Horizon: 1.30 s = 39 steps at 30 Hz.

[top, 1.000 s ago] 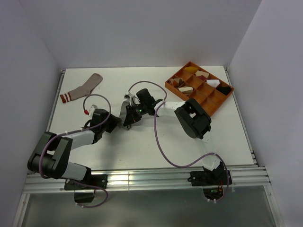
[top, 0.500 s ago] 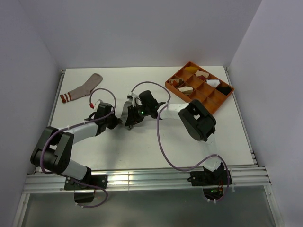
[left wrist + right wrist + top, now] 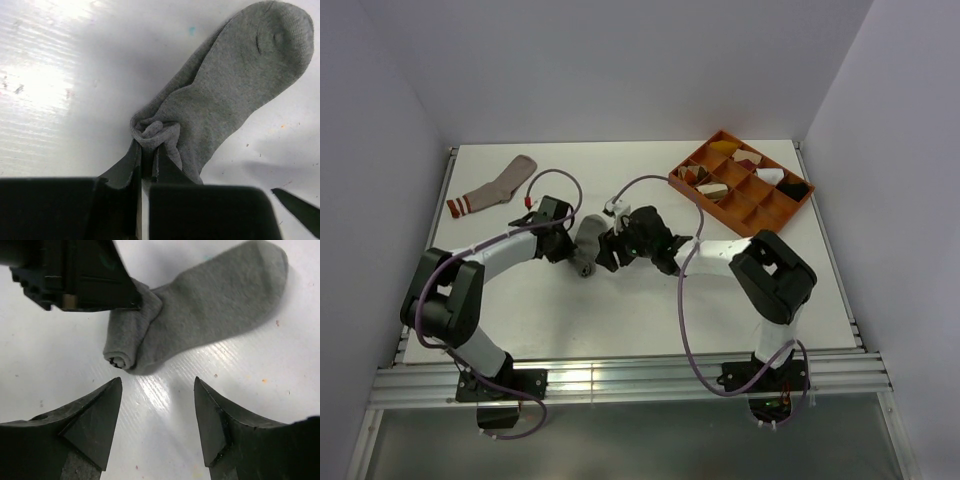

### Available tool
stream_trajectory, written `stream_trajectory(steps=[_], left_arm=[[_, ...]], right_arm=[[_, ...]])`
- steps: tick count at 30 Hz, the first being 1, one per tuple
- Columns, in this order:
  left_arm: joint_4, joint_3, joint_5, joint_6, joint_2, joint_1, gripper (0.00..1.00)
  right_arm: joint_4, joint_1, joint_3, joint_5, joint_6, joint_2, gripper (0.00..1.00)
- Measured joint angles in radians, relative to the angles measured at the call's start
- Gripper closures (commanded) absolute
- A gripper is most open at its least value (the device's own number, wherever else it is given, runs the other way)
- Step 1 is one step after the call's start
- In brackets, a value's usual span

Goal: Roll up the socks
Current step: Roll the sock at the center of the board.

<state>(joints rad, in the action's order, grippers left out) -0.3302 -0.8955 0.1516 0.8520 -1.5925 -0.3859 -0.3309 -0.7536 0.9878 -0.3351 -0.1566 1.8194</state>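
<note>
Pinching the grey sock point(image 3: 225, 95) at its bunched end, the left pincer point(image 3: 147, 150) grasps it on the tabletop point(image 3: 50, 75); the right pincer point(image 3: 157, 385) hangs released nearby.

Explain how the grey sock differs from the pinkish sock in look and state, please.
The grey sock shows no stripes; the pinkish sock has red and white cuff stripes. The grey sock is partly rolled at one end; the pinkish sock lies flat. The left tool pinches the grey sock; nothing touches the pinkish sock. Both rest on the white table.
</note>
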Motion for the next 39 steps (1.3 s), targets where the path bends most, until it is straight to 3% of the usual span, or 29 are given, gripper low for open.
stream_trajectory(steps=[13,27,30,33,36,37,39], left_arm=[[-0.095,-0.109,-0.001,-0.046,-0.077,-0.03,0.99],[-0.119,-0.132,-0.015,-0.066,-0.094,-0.03,1.0],[-0.121,-0.135,-0.016,-0.069,-0.097,-0.03,1.0],[-0.123,-0.138,-0.018,-0.073,-0.1,-0.03,1.0],[-0.124,-0.139,-0.023,-0.074,-0.101,-0.029,1.0],[-0.123,-0.139,-0.023,-0.074,-0.101,-0.028,0.97],[-0.122,-0.139,-0.024,-0.074,-0.101,-0.028,0.92]], right_arm=[[-0.103,-0.246,-0.005,0.296,0.285,0.006,0.32],[-0.137,-0.384,0.09,0.599,0.519,0.199,0.36],[-0.149,-0.4,0.107,0.659,0.555,0.226,0.41],[-0.162,-0.413,0.119,0.719,0.587,0.253,0.55],[-0.165,-0.417,0.131,0.767,0.601,0.267,0.72],[-0.164,-0.42,0.135,0.776,0.601,0.269,0.83],[-0.162,-0.424,0.138,0.787,0.599,0.271,0.92]])
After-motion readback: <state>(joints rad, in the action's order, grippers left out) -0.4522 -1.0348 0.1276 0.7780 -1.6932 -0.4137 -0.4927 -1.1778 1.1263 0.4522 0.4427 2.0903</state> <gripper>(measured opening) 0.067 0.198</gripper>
